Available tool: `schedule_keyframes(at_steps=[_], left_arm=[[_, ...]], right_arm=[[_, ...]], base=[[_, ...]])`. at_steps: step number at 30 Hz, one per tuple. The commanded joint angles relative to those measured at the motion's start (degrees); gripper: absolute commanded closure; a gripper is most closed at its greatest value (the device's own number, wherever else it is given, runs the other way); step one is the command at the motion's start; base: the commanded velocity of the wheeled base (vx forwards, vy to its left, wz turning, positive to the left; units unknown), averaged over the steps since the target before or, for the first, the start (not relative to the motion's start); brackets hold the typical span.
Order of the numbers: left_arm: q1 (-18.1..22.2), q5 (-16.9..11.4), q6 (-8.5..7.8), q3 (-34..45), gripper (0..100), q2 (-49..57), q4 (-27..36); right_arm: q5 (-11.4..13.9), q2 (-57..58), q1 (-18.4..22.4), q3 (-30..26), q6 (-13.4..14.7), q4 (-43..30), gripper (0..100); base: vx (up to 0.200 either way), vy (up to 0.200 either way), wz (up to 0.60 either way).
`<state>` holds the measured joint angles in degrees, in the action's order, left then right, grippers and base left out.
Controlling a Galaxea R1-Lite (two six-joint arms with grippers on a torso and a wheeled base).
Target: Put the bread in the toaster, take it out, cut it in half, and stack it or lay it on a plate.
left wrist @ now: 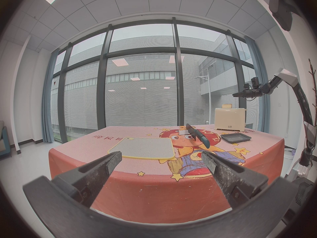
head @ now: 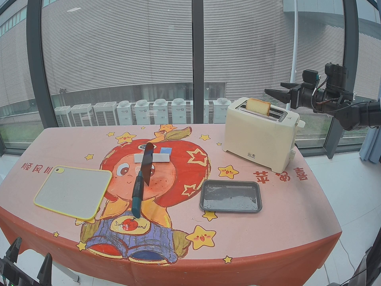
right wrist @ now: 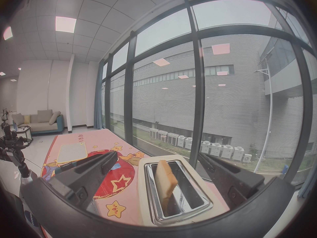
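Bread stands upright in a slot of the toaster, top sticking out and the lower part hidden inside. Right gripper hangs just above the toaster's right end, fingers spread wide, empty. Dark tray lies in front of the toaster; knife and cutting board are farther to its left. Left gripper is well away from the toaster, wide apart and empty - head view cuts it off.

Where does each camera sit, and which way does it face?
Head view: on the head, facing forward and down over the table; right gripper raised by the toaster, left gripper below the near edge.
Left wrist view: low before the table, facing across it to the window; own open fingers.
Right wrist view: above the toaster, facing out to the window, bread low in view; own open fingers.
Shared: toaster, bread, cutting board.
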<state>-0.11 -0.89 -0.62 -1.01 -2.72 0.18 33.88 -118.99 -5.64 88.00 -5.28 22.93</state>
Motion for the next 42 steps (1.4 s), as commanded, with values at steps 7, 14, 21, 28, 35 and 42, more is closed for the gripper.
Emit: schedule_keyframes(at_steps=[7,14,21,28,35,42], left_arm=[[0.02,0.01,0.01,1.01,0,-0.09,-0.01],[0.02,0.01,0.01,1.01,0,-0.09,0.08],[0.02,0.01,0.01,1.01,0,-0.09,-0.01],[0.02,0.01,0.01,1.01,0,-0.09,-0.01],[0.02,0.01,0.01,1.01,0,-0.09,-0.01],[0.02,0.01,0.01,1.01,0,-0.09,-0.01]], right_arm=[[-0.13,-5.99,-1.21,2.08,-0.26,-0.08,0],[-0.13,-7.04,-1.21,2.00,-0.52,-0.08,0],[-0.13,-7.92,-1.12,2.08,-0.79,0.10,0],[-0.22,-8.36,-1.30,2.08,-0.87,0.62,0],[-0.30,-7.92,-1.30,1.56,-1.66,0.54,100],[-0.30,-7.66,-1.30,1.29,-2.72,0.62,100]], base=[[0.000,0.000,0.00],[0.000,0.000,0.00],[0.000,0.000,0.00],[0.000,0.000,0.00],[0.000,0.000,0.00],[0.000,0.000,0.00]])
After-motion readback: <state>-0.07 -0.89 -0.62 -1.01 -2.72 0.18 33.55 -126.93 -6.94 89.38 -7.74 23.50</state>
